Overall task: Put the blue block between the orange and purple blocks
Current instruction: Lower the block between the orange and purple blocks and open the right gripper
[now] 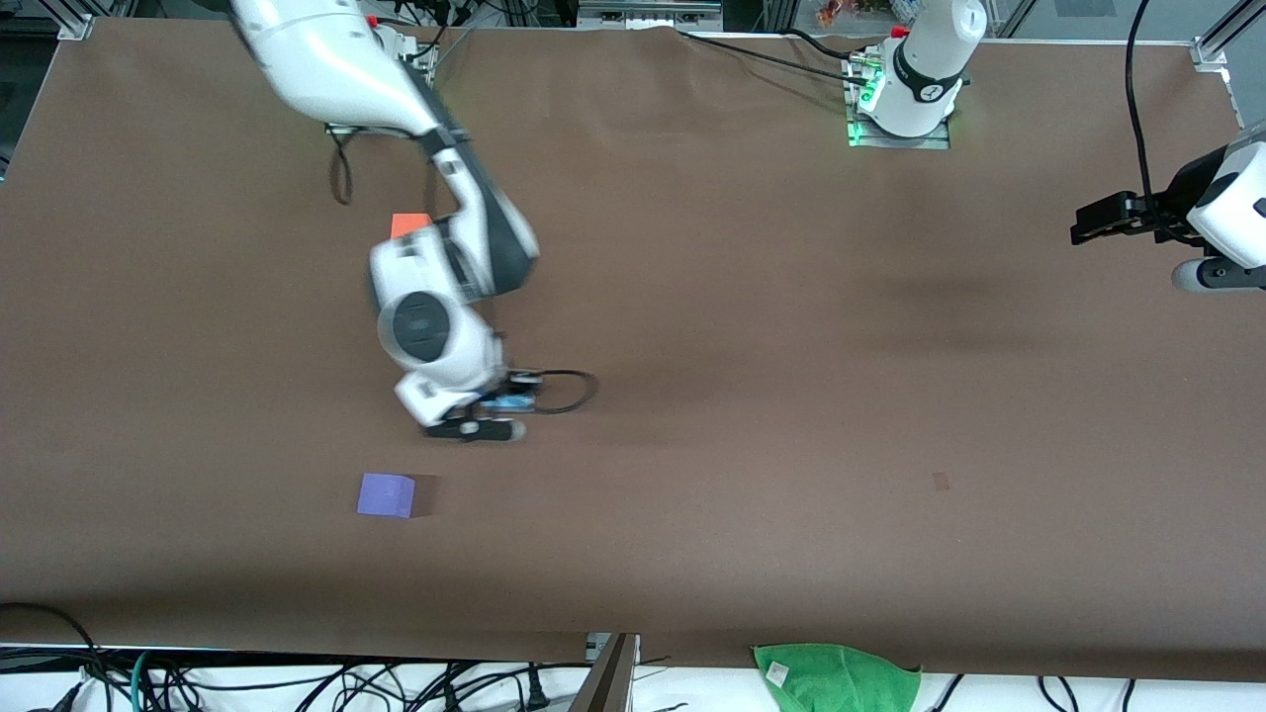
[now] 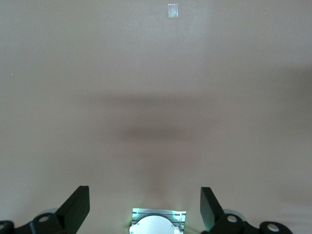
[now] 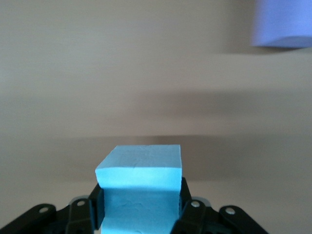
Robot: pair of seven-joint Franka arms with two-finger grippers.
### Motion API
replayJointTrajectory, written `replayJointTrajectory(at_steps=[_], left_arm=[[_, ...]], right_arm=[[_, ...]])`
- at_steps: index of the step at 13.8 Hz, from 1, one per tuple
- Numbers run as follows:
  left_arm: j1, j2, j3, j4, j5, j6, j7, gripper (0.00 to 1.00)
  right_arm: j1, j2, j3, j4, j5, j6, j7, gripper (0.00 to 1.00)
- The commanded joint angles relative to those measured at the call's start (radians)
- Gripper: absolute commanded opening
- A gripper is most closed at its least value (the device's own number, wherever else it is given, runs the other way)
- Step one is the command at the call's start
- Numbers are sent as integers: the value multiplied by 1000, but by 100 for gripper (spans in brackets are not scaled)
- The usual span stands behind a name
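My right gripper is shut on the light sky-blue block and holds it over the table, in the stretch between the other two cubes and a little toward the left arm's end. In the right wrist view the blue block sits between the black fingers. The orange block lies near the right arm's base, partly hidden by that arm. The purple block lies nearer the front camera and shows in the right wrist view. My left gripper waits open and empty at the left arm's end, shown also in the left wrist view.
A green cloth hangs at the table's near edge. A small tape mark lies on the brown table toward the left arm's end and shows in the left wrist view. Cables run along the near edge.
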Motion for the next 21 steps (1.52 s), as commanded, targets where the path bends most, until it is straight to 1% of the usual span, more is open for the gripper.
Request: replayJointTrajectory(at_steps=[1, 3, 6, 8, 9, 12, 16, 18, 19, 21], left_arm=[[-1, 2, 3, 5, -20, -1, 11, 100], [2, 2, 5, 5, -21, 0, 12, 100], [3, 13, 6, 8, -20, 2, 11, 100], [2, 13, 6, 8, -21, 2, 11, 100], [0, 13, 5, 8, -21, 2, 9, 100], [-1, 13, 3, 8, -21, 3, 11, 100], [-1, 13, 2, 8, -21, 5, 9, 100], [-1, 13, 2, 8, -21, 6, 9, 100], [-1, 13, 2, 8, -23, 5, 9, 100], [-1, 13, 2, 8, -23, 5, 9, 100]], right_arm=[[-139, -125, 21, -221, 20, 51, -179, 30], [-160, -148, 20, -296, 38, 112, -204, 30], [-160, -162, 21, -373, 50, 173, -195, 30], [-159, -185, 30, -454, 58, 267, -191, 30], [-159, -193, 34, -473, 58, 288, -189, 30], [-156, -195, 34, -488, 56, 290, -191, 30], [-154, -207, 34, -548, 56, 353, -191, 31], [-154, -207, 34, -551, 56, 356, -191, 33], [-154, -207, 34, -551, 56, 356, -192, 41], [-156, -207, 31, -548, 55, 356, -203, 41]])
